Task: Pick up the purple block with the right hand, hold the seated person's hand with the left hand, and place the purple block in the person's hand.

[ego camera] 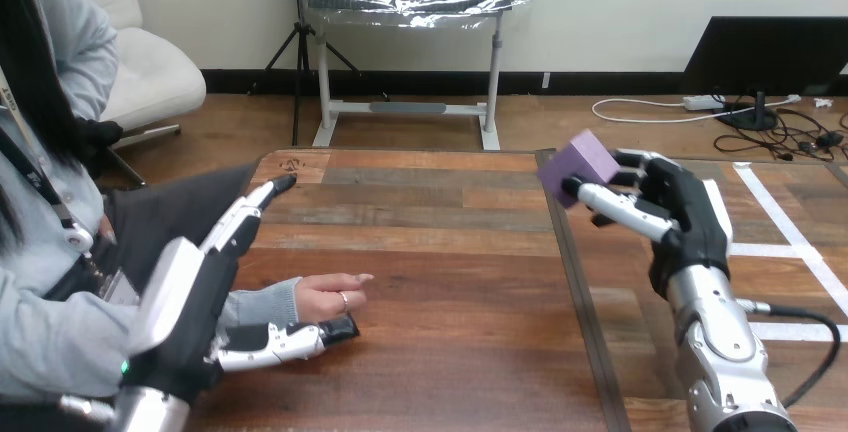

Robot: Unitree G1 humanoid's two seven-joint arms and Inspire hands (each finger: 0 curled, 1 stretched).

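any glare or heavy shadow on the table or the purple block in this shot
Head view: no strong glare on the table, its wood evenly lit. Head view: the block, pinched in the right hand, shows a lighter top face and a darker side. Head view: the person's hand lies in plain light, the left hand open at its wrist.

The right hand (672, 214) pinches the purple block (580, 168) in its fingers (622, 202), raised above the table (440, 252). The left hand (195, 297), fingers straight, is by the person's hand (330, 299), which rests on the table.
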